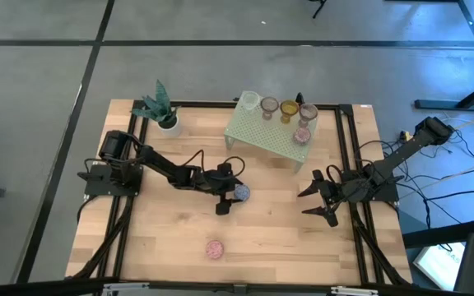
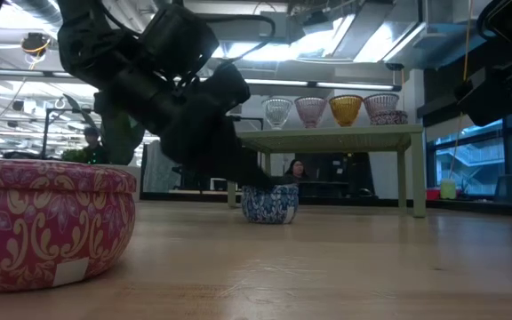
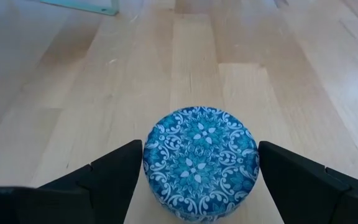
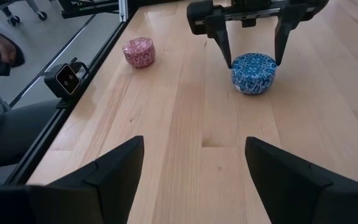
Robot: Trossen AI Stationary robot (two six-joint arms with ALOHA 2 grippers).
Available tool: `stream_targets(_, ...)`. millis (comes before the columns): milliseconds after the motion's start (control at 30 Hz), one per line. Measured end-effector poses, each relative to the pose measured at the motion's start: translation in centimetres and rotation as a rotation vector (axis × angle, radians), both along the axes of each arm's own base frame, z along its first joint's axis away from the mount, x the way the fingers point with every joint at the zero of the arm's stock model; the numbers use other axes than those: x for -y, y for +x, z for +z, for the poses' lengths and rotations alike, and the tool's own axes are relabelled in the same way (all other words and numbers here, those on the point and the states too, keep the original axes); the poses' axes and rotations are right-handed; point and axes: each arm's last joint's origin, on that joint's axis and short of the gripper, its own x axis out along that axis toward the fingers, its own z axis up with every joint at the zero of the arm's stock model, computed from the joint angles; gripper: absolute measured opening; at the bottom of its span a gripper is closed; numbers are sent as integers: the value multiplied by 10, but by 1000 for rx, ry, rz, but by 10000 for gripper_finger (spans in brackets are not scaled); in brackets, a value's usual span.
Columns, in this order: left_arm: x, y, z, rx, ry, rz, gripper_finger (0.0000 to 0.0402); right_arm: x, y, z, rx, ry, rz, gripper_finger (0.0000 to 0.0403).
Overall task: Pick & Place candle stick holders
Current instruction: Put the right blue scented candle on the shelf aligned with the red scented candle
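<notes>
A blue patterned round candle holder (image 1: 243,194) stands on its base on the wooden table, mid-table; it also shows in the left wrist view (image 3: 201,162) and the right wrist view (image 4: 253,73). My left gripper (image 1: 235,191) is open, low over the table, with one finger on each side of the holder. A pink patterned holder (image 1: 214,249) stands near the front edge. Several glass cups (image 1: 289,108) stand on the green rack (image 1: 262,136) at the back. My right gripper (image 1: 315,203) is open and empty to the right of the blue holder. My left gripper has its fingers (image 3: 114,177) close beside two opposite sides of the blue holder's round wall (image 3: 151,177), coming slanting down from the table's left. I cannot tell whether they touch it. The holder stands upright on the table.
A small white pot with a green plant (image 1: 164,111) stands at the back left. A black frame rail runs along the table's edges (image 1: 348,156). A small camera (image 4: 67,78) sits at the near edge. People show beyond the table (image 2: 293,169).
</notes>
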Motion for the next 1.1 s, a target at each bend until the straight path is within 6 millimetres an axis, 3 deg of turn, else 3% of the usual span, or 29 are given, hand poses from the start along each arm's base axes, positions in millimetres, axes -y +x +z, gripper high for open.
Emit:
stream_targets(933,-1,0,-2,-9,-53,13,298,0,0,0,0,-1,0,283)
stream_targets(1100,0,6,6,67,-58,16,297,0,0,0,0,-2,0,283)
